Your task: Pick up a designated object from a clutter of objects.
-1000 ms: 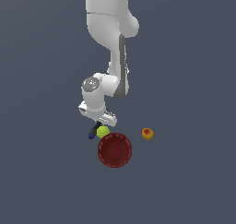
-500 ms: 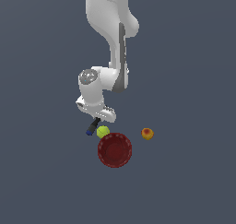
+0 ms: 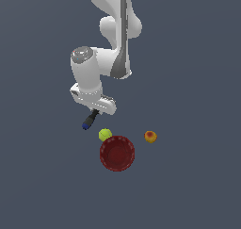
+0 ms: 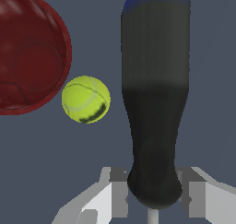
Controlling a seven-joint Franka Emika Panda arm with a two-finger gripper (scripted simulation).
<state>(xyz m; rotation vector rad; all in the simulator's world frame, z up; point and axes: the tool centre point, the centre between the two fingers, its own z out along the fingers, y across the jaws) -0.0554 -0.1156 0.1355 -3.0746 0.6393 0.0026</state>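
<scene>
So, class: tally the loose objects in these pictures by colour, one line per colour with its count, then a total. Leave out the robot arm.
Dark red, round bowl: 1
Yellow-green, ball: 1
Orange-red, small fruit: 1
Black with a blue end cap, slim screwdriver-like tool, clamped in the gripper: 1
Total: 4

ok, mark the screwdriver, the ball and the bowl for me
screwdriver (image 4: 154, 103): wrist view, middle of the black handle.
yellow-green ball (image 3: 105, 134): exterior view, centre of the ball.
dark red bowl (image 3: 117, 153): exterior view, inside of the bowl.
</scene>
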